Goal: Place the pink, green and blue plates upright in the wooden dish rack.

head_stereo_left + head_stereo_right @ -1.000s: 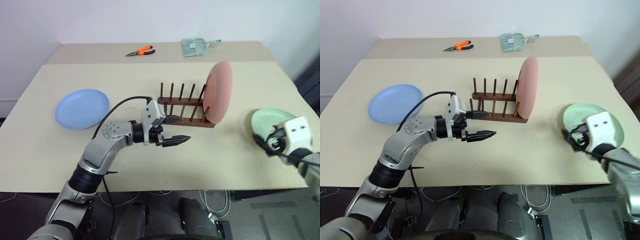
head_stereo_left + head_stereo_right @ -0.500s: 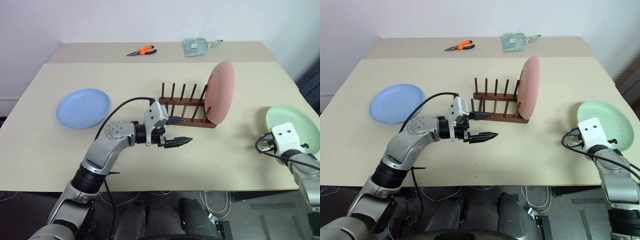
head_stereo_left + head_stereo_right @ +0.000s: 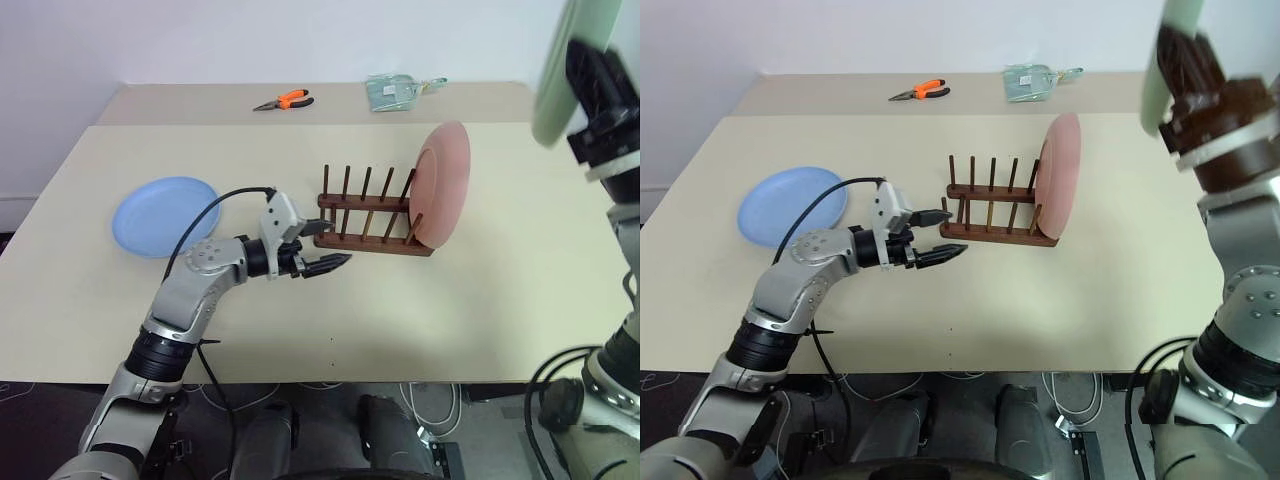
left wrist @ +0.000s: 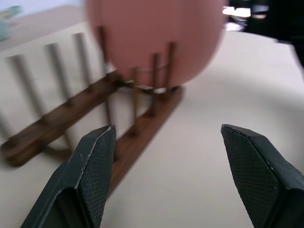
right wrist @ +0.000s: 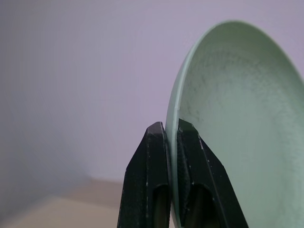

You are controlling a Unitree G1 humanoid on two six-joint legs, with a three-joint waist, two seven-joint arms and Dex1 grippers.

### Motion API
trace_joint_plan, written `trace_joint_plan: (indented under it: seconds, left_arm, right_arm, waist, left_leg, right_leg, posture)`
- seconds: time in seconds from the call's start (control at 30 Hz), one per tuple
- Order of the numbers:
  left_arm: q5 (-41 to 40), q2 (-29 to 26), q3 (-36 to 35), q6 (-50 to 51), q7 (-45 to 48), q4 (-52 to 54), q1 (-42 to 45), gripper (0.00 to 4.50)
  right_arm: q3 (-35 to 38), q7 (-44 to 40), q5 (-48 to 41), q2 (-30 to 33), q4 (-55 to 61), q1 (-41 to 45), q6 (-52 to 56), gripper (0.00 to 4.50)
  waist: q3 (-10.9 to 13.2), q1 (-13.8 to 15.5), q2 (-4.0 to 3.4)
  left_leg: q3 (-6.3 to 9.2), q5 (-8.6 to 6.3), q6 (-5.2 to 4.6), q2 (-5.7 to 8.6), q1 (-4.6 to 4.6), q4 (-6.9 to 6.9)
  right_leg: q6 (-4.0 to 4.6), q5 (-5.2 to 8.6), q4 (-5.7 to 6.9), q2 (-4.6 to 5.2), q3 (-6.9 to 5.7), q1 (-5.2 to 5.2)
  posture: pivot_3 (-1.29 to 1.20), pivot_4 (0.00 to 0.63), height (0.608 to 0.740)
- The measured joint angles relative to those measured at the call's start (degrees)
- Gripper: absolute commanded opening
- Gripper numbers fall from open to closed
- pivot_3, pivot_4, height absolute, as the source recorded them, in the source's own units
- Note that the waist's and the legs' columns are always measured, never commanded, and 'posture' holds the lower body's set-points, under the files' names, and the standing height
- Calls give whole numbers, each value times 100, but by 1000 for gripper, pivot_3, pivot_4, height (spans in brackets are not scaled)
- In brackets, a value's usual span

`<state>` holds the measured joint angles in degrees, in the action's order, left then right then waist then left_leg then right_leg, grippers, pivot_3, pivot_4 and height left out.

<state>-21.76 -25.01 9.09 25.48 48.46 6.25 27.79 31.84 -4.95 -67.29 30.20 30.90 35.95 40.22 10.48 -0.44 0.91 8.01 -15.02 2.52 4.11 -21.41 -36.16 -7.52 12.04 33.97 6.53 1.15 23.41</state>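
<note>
right gripper [image 5: 172,137]: fingers clamped on green plate [image 5: 237,118] rim, raised off the table | left gripper [image 3: 330,247]: fingers apart, beside wooden dish rack [image 3: 370,225] | pink plate [image 3: 445,185]: upright in rack's right end | blue plate [image 3: 165,216]: flat near table [image 3: 450,320] left edge

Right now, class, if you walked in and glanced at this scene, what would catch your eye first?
First, the green plate held high in the air, its rim pinched by the right gripper at the table's right side. Next, the pink plate standing upright at the right end of the wooden dish rack mid-table, with the open left gripper beside the rack's left end. The blue plate lies flat at the left.
</note>
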Motion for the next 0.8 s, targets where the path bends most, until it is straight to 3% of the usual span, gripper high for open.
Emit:
trace_joint_plan:
  seconds: [0.2,0.4,0.7,0.8]
  left_arm:
    - [4,-136,-245,-14,-27,-97,-50,3627]
    - [1,-181,-352,2,-111,-23,-200,3627]
    - [-7,-177,-352,38,-180,135,-295,3627]
    - [-10,-178,-352,51,-201,139,-306,3627]
  right_arm:
    - [-959,1111,-1134,-859,63,218,-67,53]
    - [-1754,1546,-890,-1383,-279,-214,-125,53]
    - [-2003,1620,-652,-1639,-878,-370,-181,53]
    - [-2003,1654,-580,-1654,-1102,-372,-180,964]
  waist:
    - [0,-25,-1]
    - [1,-22,-3]
    - [2,-36,-5]
    - [2,-36,-5]
  left_leg:
    - [-5,0,0,3,2,2]
    - [-9,0,0,6,-1,3]
    - [-9,0,0,3,2,4]
    - [-9,0,0,4,2,5]
  right_leg:
    - [1,0,4,6,3,7]
    - [0,-1,6,4,6,12]
    - [0,-2,9,-4,7,14]
    - [0,-2,9,-4,6,14]
  posture:
    - [0,150,740]
    - [0,150,740]
    - [0,150,740]
    - [0,150,740]
